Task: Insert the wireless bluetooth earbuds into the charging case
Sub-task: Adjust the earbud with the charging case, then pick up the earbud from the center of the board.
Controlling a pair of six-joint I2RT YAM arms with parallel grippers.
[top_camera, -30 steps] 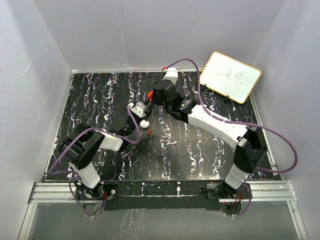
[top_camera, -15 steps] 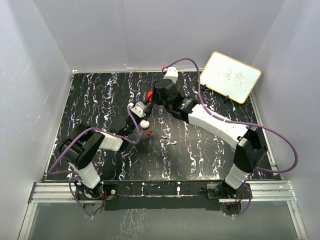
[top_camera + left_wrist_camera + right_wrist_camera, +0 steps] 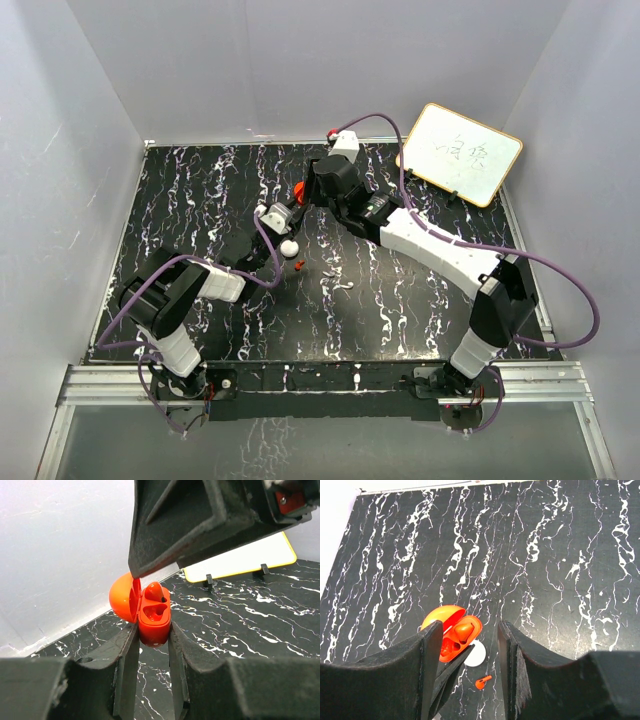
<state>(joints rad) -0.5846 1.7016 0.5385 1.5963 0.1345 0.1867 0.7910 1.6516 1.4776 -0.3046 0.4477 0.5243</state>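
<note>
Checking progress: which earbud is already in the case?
The earbud seated in the open case held by the left gripper. The other earbud lies loose on the table near the white disc.

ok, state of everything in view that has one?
left gripper: shut on the charging case
charging case: lid open, one slot filled, one empty
right gripper: open, empty, above the case
seated earbud: in the case
loose earbud: lying on the table by the white disc
white disc: flat on the table
</note>
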